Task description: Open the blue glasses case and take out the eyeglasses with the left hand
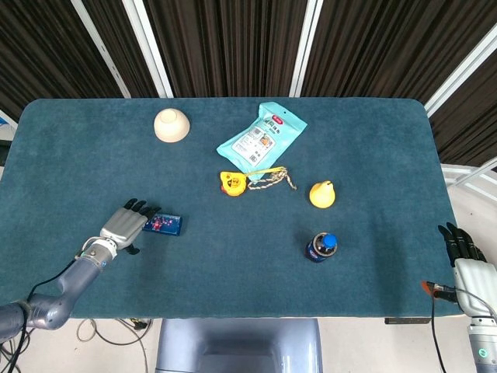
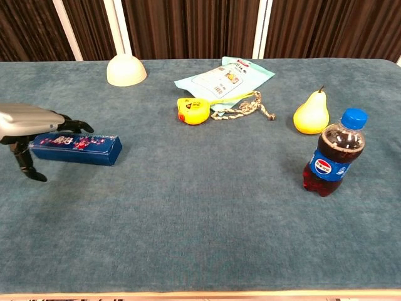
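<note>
The blue glasses case (image 1: 165, 224) lies closed on the table's near left, long side across in the chest view (image 2: 78, 148). My left hand (image 1: 122, 225) lies over its left end. The fingers (image 2: 70, 123) rest along the case's top. The thumb (image 2: 25, 166) points down at the cloth, apart from the case's near side. No eyeglasses show. My right hand (image 1: 464, 252) hangs off the table's right edge, fingers straight and holding nothing; the chest view does not show it.
A cola bottle (image 2: 332, 153) and a yellow pear (image 2: 311, 113) stand at the right. A yellow tape measure (image 2: 192, 110) with a braided cord, a teal snack bag (image 2: 224, 76) and an upturned cream bowl (image 2: 126, 69) lie further back on the table (image 1: 373, 155).
</note>
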Controlling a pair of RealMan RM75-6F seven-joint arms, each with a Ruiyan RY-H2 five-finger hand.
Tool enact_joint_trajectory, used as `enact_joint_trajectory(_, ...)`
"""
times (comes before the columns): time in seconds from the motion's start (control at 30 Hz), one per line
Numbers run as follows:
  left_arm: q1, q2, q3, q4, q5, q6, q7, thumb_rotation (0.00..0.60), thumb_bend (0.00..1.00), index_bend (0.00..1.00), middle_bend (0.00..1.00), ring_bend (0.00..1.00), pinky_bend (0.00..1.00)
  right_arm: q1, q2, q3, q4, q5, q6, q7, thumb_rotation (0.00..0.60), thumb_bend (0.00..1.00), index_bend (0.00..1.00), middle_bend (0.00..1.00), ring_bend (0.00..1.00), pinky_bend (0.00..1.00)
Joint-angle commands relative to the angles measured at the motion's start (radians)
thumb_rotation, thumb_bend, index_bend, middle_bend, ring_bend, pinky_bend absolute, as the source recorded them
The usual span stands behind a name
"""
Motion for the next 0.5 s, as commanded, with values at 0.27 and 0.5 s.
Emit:
enact_joint_trajectory(0.27,0.027,0.016,0.018,-0.025,0.016,0.046,-0.015,0.600,0.14,0.00,0.17,0.00,0.00,-0.001,0.002,0.000,-0.002,0.002,-0.001,0.002,0.600,0.17,0.00,0.00,0.00,0.21)
enact_joint_trajectory(0.5,0.052,-0.016,-0.008,-0.002,0.025,0.128,-0.038,0.600,0.22,0.01,0.22,0.00,0.04,-0.001,0.002,0.000,-0.005,0.003,-0.002,0.002,0.600,0.17,0.00,0.00,0.00,0.21)
